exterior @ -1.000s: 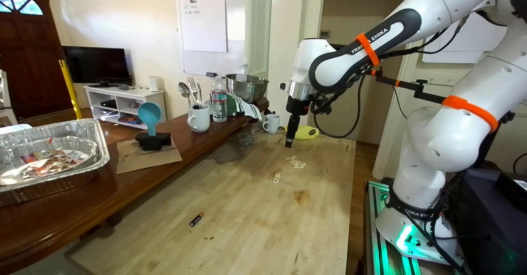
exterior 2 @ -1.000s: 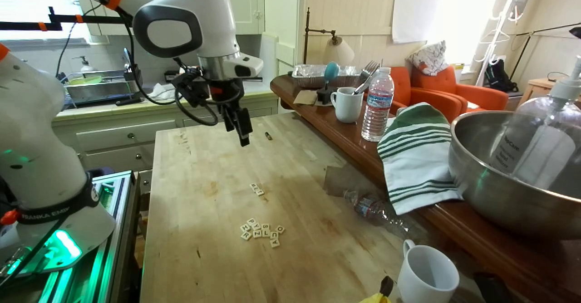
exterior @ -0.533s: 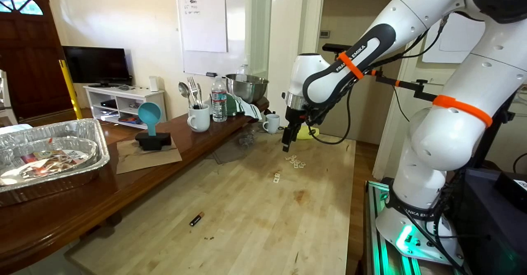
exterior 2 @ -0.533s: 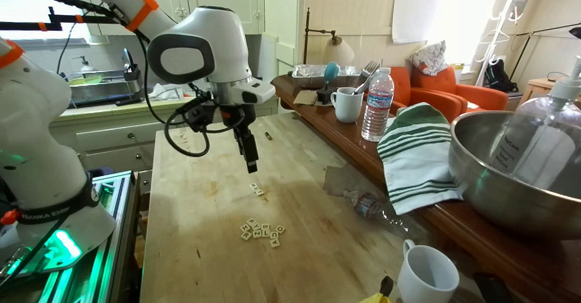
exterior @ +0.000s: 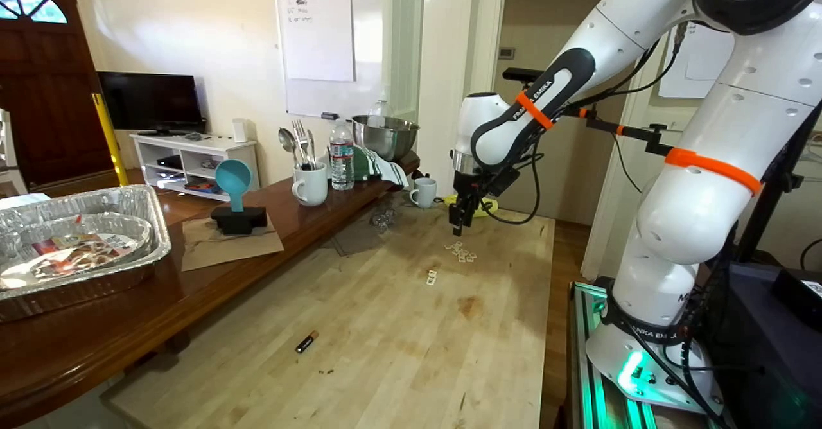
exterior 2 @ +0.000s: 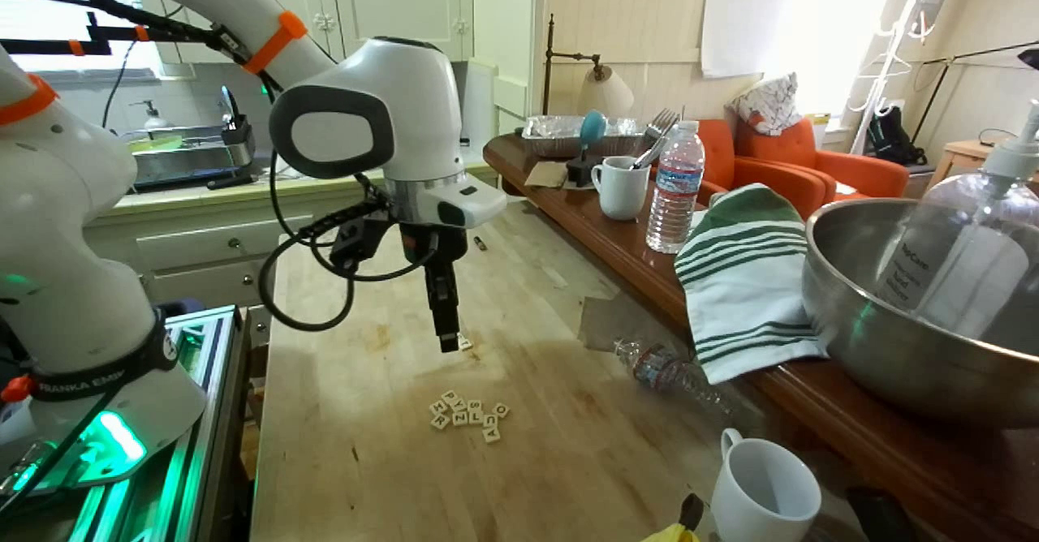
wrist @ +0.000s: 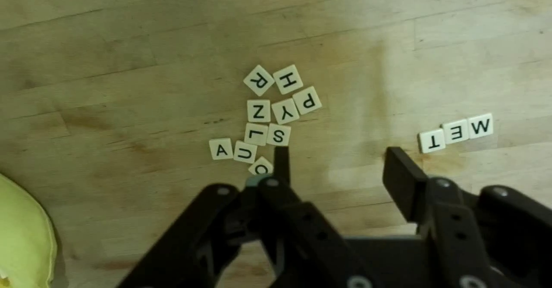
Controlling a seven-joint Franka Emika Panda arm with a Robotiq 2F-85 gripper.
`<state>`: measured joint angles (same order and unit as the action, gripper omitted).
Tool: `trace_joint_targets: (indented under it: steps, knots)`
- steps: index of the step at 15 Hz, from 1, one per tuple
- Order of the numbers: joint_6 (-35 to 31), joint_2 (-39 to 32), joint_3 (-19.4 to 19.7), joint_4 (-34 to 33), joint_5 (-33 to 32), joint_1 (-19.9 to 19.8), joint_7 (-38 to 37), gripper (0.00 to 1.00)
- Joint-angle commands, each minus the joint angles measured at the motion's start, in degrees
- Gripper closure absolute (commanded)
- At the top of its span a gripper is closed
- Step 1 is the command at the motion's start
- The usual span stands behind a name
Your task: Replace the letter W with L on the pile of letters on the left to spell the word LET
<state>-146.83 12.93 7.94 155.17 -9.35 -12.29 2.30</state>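
Note:
In the wrist view, the white tiles W (wrist: 480,126), E (wrist: 455,131) and T (wrist: 432,141) lie in a touching row on the right. The L tile (wrist: 256,134) lies in a loose cluster of letters, touching the S tile (wrist: 278,134). My gripper (wrist: 337,150) is open and empty, above the table between cluster and row. Its left finger overlaps the view just below S, near the O tile (wrist: 261,166). In an exterior view the gripper (exterior 2: 449,347) hides most of the row; the T (exterior 2: 464,342) shows beside it. The gripper (exterior: 456,230) also shows above the cluster (exterior: 461,253).
A yellow object (wrist: 26,236) lies at the wrist view's left edge. A white mug (exterior 2: 767,489) and a plastic bottle (exterior 2: 666,372) lie near the raised wooden ledge (exterior 2: 601,250). A battery (exterior: 307,341) lies on the wooden table (exterior: 385,365).
The arm has come down and moved toward the letter cluster. The gripper now hangs lower and more upright. The tiles have not moved.

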Motion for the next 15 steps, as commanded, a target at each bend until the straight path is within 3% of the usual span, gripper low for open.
trace_joint_targets:
  steps: [1,5,10,15]
  knots:
    - [-3.21,-5.35,3.01,-2.2,2.09,0.41,5.49,0.71]
    - [-9.02,-9.36,5.88,-2.87,4.85,0.27,12.76,0.99]
    - [-15.05,-13.49,6.88,-2.98,13.35,0.75,22.6,1.0]
    - [-14.46,-16.29,6.38,-3.84,17.22,-0.03,29.58,1.0]
